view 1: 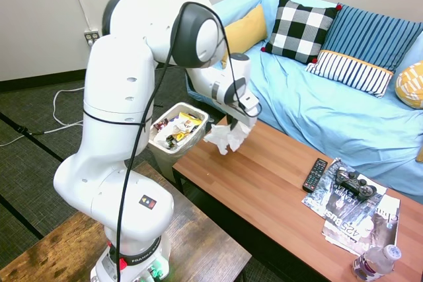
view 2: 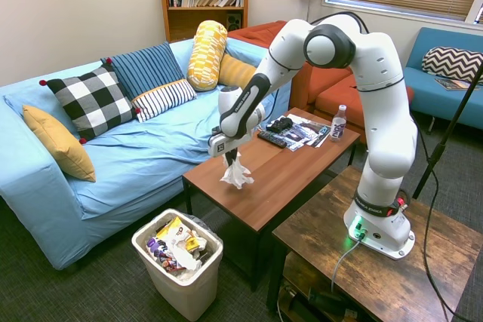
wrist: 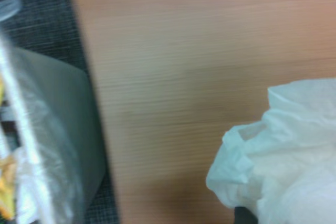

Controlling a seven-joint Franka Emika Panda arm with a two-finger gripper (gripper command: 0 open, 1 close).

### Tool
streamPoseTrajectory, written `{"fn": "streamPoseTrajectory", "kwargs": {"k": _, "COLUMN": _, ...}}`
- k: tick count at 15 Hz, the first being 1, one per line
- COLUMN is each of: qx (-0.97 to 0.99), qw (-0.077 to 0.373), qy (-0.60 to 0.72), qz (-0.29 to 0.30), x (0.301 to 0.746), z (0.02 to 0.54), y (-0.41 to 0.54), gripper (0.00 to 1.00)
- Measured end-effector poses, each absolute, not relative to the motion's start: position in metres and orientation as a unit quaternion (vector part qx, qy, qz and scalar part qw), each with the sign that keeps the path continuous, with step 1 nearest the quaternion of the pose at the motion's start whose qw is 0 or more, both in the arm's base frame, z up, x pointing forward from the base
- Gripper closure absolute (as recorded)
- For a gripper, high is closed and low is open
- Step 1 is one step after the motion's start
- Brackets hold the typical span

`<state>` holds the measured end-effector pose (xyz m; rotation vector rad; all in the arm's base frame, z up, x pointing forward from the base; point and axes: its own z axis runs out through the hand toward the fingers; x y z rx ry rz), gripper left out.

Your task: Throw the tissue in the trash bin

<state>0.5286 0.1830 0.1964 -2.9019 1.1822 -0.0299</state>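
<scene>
Tool (view 2: 230, 157) apparently pinching tissue (view 2: 237, 175), wad hanging lengthwise downward, above table (view 2: 287, 175), trash bin (view 2: 198, 280) beside

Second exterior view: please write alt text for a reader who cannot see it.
A white robot arm's pincer holds a crumpled tissue above the wooden coffee table. A white trash bin full of wrappers stands on the floor, beside a blue sofa.

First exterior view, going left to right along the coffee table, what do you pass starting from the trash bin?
trash bin → tissue hanging from the gripper → black remote → game controller on the magazines → water bottle.
</scene>
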Motion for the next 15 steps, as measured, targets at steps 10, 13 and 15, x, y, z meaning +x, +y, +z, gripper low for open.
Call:
{"fn": "streamPoseTrajectory", "kwargs": {"k": 10, "qx": -0.972, "qw": -0.045, "qy": 0.228, "qz": -0.028, "x": 0.449, "z": 0.148, "y": 0.404, "gripper": 1.00}}
{"fn": "streamPoseTrajectory", "kwargs": {"k": 13, "qx": -0.975, "qw": -0.054, "qy": 0.214, "qz": -0.033, "x": 0.457, "z": 0.121, "y": 0.429, "gripper": 0.00}}
{"fn": "streamPoseTrajectory", "kwargs": {"k": 15, "qx": -0.974, "qw": -0.059, "qy": 0.214, "qz": -0.034, "x": 0.465, "z": 0.109, "y": 0.437, "gripper": 0.00}}
